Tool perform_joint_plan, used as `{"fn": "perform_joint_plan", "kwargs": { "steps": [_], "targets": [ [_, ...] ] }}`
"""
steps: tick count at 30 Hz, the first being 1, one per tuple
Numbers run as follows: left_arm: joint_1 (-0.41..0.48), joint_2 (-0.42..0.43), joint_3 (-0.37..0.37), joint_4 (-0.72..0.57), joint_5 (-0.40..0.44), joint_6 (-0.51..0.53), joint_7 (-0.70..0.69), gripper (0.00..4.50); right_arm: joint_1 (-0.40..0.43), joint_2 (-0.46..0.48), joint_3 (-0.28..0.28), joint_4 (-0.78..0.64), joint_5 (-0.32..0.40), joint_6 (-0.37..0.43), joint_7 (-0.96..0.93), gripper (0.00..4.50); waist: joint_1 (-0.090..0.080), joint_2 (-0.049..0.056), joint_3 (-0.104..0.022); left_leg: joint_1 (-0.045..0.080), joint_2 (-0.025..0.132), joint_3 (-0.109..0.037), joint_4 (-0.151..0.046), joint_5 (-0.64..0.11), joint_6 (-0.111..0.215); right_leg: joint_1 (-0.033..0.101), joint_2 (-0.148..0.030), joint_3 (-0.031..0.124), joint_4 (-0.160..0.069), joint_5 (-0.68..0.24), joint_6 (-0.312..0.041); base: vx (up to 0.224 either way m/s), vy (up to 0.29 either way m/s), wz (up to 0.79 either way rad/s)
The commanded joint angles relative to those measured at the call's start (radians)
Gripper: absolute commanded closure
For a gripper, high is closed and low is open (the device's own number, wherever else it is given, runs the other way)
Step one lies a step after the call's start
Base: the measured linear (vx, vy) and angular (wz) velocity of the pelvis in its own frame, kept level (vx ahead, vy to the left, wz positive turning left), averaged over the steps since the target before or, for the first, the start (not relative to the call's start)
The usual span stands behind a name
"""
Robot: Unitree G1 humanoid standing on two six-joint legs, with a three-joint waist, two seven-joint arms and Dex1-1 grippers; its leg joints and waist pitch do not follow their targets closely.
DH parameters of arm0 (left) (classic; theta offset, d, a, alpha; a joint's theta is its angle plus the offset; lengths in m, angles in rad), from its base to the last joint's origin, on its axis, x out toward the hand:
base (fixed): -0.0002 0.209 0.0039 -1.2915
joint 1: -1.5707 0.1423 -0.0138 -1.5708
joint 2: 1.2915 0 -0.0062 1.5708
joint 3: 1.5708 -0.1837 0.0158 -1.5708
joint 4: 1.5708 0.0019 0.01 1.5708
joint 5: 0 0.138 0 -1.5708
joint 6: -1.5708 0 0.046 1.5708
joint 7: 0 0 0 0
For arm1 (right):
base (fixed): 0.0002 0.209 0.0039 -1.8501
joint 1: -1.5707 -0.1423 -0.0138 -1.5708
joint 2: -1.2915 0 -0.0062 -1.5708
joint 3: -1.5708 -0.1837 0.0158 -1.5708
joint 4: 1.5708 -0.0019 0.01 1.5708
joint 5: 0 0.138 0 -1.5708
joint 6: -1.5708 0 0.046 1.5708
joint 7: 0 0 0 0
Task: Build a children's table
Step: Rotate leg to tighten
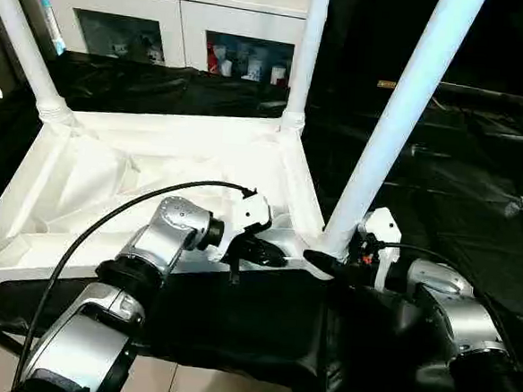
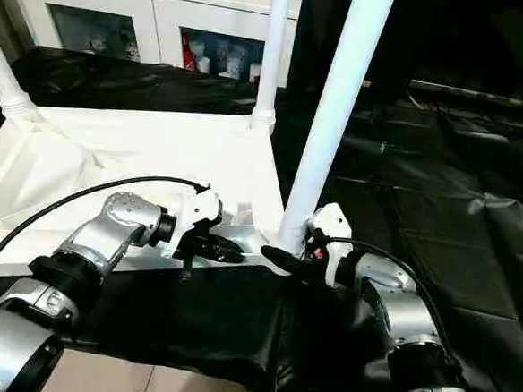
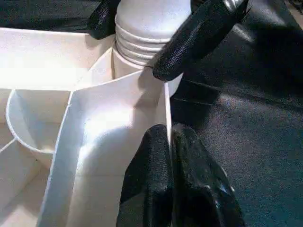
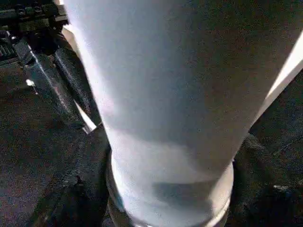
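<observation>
Even indoor light, glare on the white tabletop [image 1: 156, 166], blurred wrist close-ups.

leg [image 1: 402, 107] tops cropped, cabinet [image 1: 179, 24] contents indistinct

Near right corner: blocked by near leg [image 1: 402, 116], right gripper [image 1: 329, 262] around its base.
Near rim: left gripper [image 1: 262, 253] clamped on tabletop [image 1: 83, 179] edge.
Far side: two upright legs; cabinet [image 1: 175, 15] behind.
Tabletop interior: open between legs.
Right of table: black sheet [image 1: 478, 175], unobstructed.
</observation>
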State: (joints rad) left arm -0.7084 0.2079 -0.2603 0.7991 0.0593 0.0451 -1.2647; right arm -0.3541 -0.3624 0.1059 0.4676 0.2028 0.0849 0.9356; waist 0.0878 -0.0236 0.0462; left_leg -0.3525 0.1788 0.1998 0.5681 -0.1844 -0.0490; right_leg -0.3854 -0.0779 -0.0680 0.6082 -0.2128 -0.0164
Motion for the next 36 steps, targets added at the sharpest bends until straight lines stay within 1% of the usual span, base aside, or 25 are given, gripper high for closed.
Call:
{"fn": "perform_joint_plan", "kwargs": {
  "steps": [1,3,4,6,7,8,9,10,12,13,14,17,18,20,21,23,24,26,29,30,31,32,33,35,36],
  "targets": [
    [0.03,-0.02,-0.015,0.005,-0.027,0.011,-0.037,4.5,-0.003,0.009,-0.045,0.018,0.008,0.02,-0.074,1.72,0.0,-0.017,-0.049,0.001,0.06,-0.026,-0.056,-0.156,0.088,0.042,-0.084,0.053,-0.081,-0.183,-0.216,0.0,0.0,0.0],
    [0.022,-0.031,-0.01,0.015,-0.017,0.024,0.008,4.5,-0.022,0.027,-0.071,0.065,-0.002,0.022,-0.153,1.72,-0.003,-0.017,-0.048,0.002,0.06,-0.026,-0.057,-0.166,0.081,0.041,-0.084,0.053,-0.083,-0.201,-0.214,0.0,0.0,0.0],
    [-0.003,-0.066,0.011,0.054,-0.003,0.053,0.122,4.5,-0.057,0.055,-0.106,0.164,-0.039,0.009,-0.318,1.73,-0.009,-0.015,-0.046,0.004,0.06,-0.027,-0.059,-0.184,0.057,0.035,-0.086,0.053,-0.087,-0.247,-0.211,0.0,0.0,0.0],
    [-0.021,-0.09,0.017,0.086,0.017,0.049,0.214,4.5,-0.077,0.082,-0.137,0.221,-0.049,0.008,-0.441,1.74,-0.018,-0.016,-0.045,0.006,0.058,-0.03,-0.062,-0.209,0.03,0.035,-0.085,0.052,-0.094,-0.313,-0.197,0.0,0.0,0.0],
    [-0.025,-0.096,0.018,0.094,0.023,0.046,0.24,4.5,-0.081,0.09,-0.148,0.233,-0.048,0.01,-0.475,1.74,-0.019,-0.015,-0.046,0.007,0.058,-0.031,-0.062,-0.217,0.024,0.035,-0.086,0.052,-0.094,-0.324,-0.195,0.0,0.0,0.0],
    [-0.05,-0.135,0.037,0.138,0.034,0.07,0.371,4.5,-0.094,0.137,-0.192,0.276,-0.043,0.012,-0.632,1.74,-0.022,-0.016,-0.047,0.006,0.059,-0.032,-0.061,-0.216,0.026,0.037,-0.085,0.053,-0.094,-0.308,-0.191,0.0,0.0,0.0],
    [-0.05,-0.135,0.037,0.138,0.034,0.07,0.371,4.5,-0.094,0.137,-0.192,0.276,-0.043,0.012,-0.632,1.74,-0.026,-0.016,-0.046,0.008,0.059,-0.03,-0.063,-0.218,0.023,0.031,-0.083,0.056,-0.093,-0.283,-0.193,0.0,0.0,0.0],
    [-0.059,-0.151,0.046,0.154,0.036,0.075,0.422,4.5,-0.097,0.155,-0.204,0.288,-0.037,0.014,-0.674,1.75,-0.025,-0.019,-0.05,0.006,0.055,-0.03,-0.059,-0.206,0.032,0.038,-0.083,0.054,-0.093,-0.27,-0.194,0.0,0.0,0.0],
    [-0.081,-0.184,0.059,0.187,0.043,0.077,0.525,4.5,-0.105,0.205,-0.214,0.309,-0.04,0.011,-0.771,1.75,-0.024,-0.017,-0.048,0.004,0.054,-0.028,-0.058,-0.19,0.043,0.035,-0.083,0.057,-0.093,-0.245,-0.191,0.0,0.0,0.0],
    [-0.089,-0.197,0.065,0.2,0.045,0.075,0.567,4.5,-0.109,0.228,-0.214,0.317,-0.043,0.009,-0.807,1.75,-0.024,-0.019,-0.051,0.005,0.053,-0.028,-0.058,-0.183,0.042,0.037,-0.082,0.055,-0.091,-0.236,-0.191,0.0,0.0,0.0],
    [-0.094,-0.208,0.066,0.207,0.046,0.073,0.586,4.5,-0.114,0.249,-0.199,0.318,-0.06,0.005,-0.835,1.75,-0.023,-0.015,-0.051,0.004,0.054,-0.029,-0.059,-0.179,0.042,0.038,-0.083,0.055,-0.09,-0.23,-0.192,0.0,0.0,0.0],
    [-0.096,-0.22,0.062,0.205,0.052,0.058,0.585,4.5,-0.122,0.286,-0.161,0.316,-0.077,-0.021,-0.814,1.75,-0.023,-0.016,-0.05,0.004,0.054,-0.029,-0.059,-0.186,0.05,0.038,-0.083,0.055,-0.091,-0.214,-0.191,0.0,0.0,0.0],
    [-0.095,-0.22,0.062,0.203,0.053,0.056,0.58,4.5,-0.122,0.29,-0.151,0.311,-0.082,-0.031,-0.801,1.75,-0.024,-0.014,-0.049,0.003,0.054,-0.029,-0.059,-0.198,0.053,0.039,-0.083,0.055,-0.092,-0.221,-0.188,0.0,0.0,0.0],
    [-0.094,-0.218,0.053,0.206,0.059,0.03,0.567,4.5,-0.129,0.292,-0.144,0.317,-0.079,-0.054,-0.775,1.19,-0.023,-0.014,-0.049,0.002,0.054,-0.029,-0.06,-0.201,0.056,0.04,-0.084,0.055,-0.093,-0.226,-0.187,0.0,0.0,0.0],
    [-0.095,-0.217,0.05,0.212,0.058,0.023,0.566,4.5,-0.134,0.294,-0.15,0.323,-0.071,-0.066,-0.776,1.05,-0.024,-0.015,-0.049,0.002,0.055,-0.029,-0.06,-0.202,0.057,0.039,-0.083,0.055,-0.093,-0.229,-0.186,0.0,0.0,0.0],
    [-0.096,-0.214,0.043,0.223,0.054,0.001,0.552,4.5,-0.142,0.294,-0.161,0.328,-0.063,-0.079,-0.778,1.02,-0.024,-0.016,-0.048,0.002,0.054,-0.029,-0.06,-0.207,0.058,0.039,-0.084,0.055,-0.095,-0.238,-0.185,0.0,0.0,0.0],
    [-0.095,-0.21,0.042,0.224,0.051,-0.002,0.543,4.5,-0.145,0.288,-0.16,0.328,-0.067,-0.083,-0.773,0.85,-0.024,-0.013,-0.047,0.002,0.053,-0.029,-0.061,-0.213,0.059,0.038,-0.084,0.055,-0.096,-0.251,-0.182,0.0,0.0,0.0],
    [-0.087,-0.199,0.038,0.215,0.043,-0.025,0.498,4.5,-0.149,0.264,-0.153,0.316,-0.068,-0.081,-0.725,0.65,-0.024,-0.014,-0.046,0.003,0.054,-0.03,-0.062,-0.223,0.06,0.038,-0.083,0.054,-0.099,-0.273,-0.177,0.0,0.0,0.0],
    [-0.072,-0.175,0.03,0.195,0.034,-0.045,0.416,4.5,-0.134,0.21,-0.132,0.271,-0.061,-0.064,-0.601,0.65,-0.024,-0.015,-0.049,0.001,0.055,-0.03,-0.06,-0.211,0.065,0.04,-0.084,0.055,-0.096,-0.254,-0.181,0.0,0.0,0.0],
    [-0.068,-0.168,0.028,0.189,0.03,-0.05,0.392,4.5,-0.13,0.195,-0.127,0.259,-0.06,-0.059,-0.567,0.65,-0.025,-0.019,-0.05,0.0,0.053,-0.028,-0.058,-0.203,0.072,0.042,-0.082,0.055,-0.094,-0.238,-0.185,0.0,0.0,0.0],
    [-0.064,-0.158,0.028,0.18,0.025,-0.049,0.363,4.5,-0.121,0.171,-0.117,0.242,-0.059,-0.049,-0.519,0.65,-0.02,-0.019,-0.052,-0.004,0.054,-0.027,-0.055,-0.163,0.095,0.047,-0.082,0.055,-0.086,-0.172,-0.196,0.0,0.0,0.0],
    [-0.062,-0.15,0.029,0.174,0.019,-0.05,0.335,4.5,-0.115,0.148,-0.11,0.232,-0.058,-0.041,-0.475,0.65,-0.02,-0.019,-0.052,-0.003,0.054,-0.026,-0.053,-0.152,0.102,0.046,-0.082,0.055,-0.084,-0.15,-0.203,0.0,0.0,0.0],
    [-0.06,-0.143,0.03,0.168,0.013,-0.054,0.31,4.5,-0.109,0.13,-0.104,0.223,-0.055,-0.033,-0.442,0.65,-0.019,-0.025,-0.051,-0.005,0.053,-0.026,-0.053,-0.144,0.114,0.048,-0.082,0.053,-0.082,-0.138,-0.212,0.0,0.0,0.0],
    [-0.055,-0.125,0.028,0.154,-0.002,-0.066,0.239,4.5,-0.088,0.08,-0.086,0.192,-0.048,-0.024,-0.339,0.65,-0.018,-0.022,-0.052,-0.004,0.053,-0.025,-0.052,-0.141,0.121,0.047,-0.084,0.053,-0.083,-0.144,-0.215,0.0,0.0,0.0],
    [-0.047,-0.101,0.019,0.134,-0.013,-0.067,0.165,4.5,-0.06,0.026,-0.062,0.148,-0.04,-0.022,-0.229,0.65,-0.016,-0.023,-0.05,-0.004,0.054,-0.024,-0.051,-0.148,0.123,0.048,-0.083,0.053,-0.085,-0.153,-0.214,0.0,0.0,0.0]
  ]
}}
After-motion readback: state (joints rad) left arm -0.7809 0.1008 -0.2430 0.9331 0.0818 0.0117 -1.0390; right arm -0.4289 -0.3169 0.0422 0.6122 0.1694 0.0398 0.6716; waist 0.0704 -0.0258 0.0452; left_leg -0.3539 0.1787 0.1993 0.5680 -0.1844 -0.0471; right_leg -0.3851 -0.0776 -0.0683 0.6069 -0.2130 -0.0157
